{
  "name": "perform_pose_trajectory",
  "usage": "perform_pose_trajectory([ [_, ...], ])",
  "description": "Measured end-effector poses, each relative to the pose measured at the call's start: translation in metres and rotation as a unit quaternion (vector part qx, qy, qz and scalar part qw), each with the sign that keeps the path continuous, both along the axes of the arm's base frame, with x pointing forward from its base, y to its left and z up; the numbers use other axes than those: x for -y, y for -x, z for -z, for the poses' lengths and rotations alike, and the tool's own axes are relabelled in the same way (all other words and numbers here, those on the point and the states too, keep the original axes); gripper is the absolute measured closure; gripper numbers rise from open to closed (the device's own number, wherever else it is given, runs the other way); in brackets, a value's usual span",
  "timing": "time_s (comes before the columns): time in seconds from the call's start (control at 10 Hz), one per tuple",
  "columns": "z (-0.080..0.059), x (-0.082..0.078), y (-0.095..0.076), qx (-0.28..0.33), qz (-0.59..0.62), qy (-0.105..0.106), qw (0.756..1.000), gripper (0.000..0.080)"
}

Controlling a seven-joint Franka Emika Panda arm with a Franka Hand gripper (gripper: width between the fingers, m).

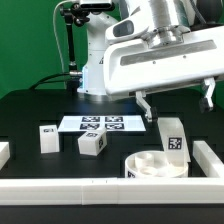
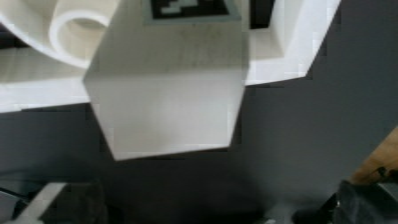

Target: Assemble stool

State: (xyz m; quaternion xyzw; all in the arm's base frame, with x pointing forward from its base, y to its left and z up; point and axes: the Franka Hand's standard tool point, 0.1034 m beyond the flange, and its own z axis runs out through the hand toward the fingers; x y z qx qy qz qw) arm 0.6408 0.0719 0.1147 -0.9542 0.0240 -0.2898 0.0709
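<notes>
My fingers (image 1: 147, 106) are spread wide, though not as wide as they go, and nothing is caught between them: the gripper (image 1: 180, 104) hangs open and empty just above the standing leg (image 1: 172, 138). In the wrist view that leg fills the middle of the picture, with a dark gap on either side before each finger, so I read no contact with it. From the exterior view the leg stands nearly upright, tag facing the camera. Its lower end meets the far rim of the seat (image 1: 152, 166), but I cannot tell whether it sits in a socket there or only rests against the edge. The seat lies open side up on the black table (image 1: 30, 110), tucked into the corner where the front rail (image 1: 60, 187) meets the side rail (image 1: 208, 155), on the exterior view's right. Towards the exterior view's left, well apart from the seat, are the upright loose leg (image 1: 47, 137) and, nearer the middle, the tilted loose leg (image 1: 92, 143). Behind those two, the marker board (image 1: 103, 124) lies flat on the table.
</notes>
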Motion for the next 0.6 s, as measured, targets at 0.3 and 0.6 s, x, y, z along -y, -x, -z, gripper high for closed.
perform_pose_trajectory([
  [0.3, 0.0010, -0.0001, 0.0007, -0.001, 0.000, 0.000, 1.000, 0.0150],
  [0.6, 0.0064, 0.0029, 0.0049, -0.010, -0.005, 0.004, 1.000, 0.0150],
])
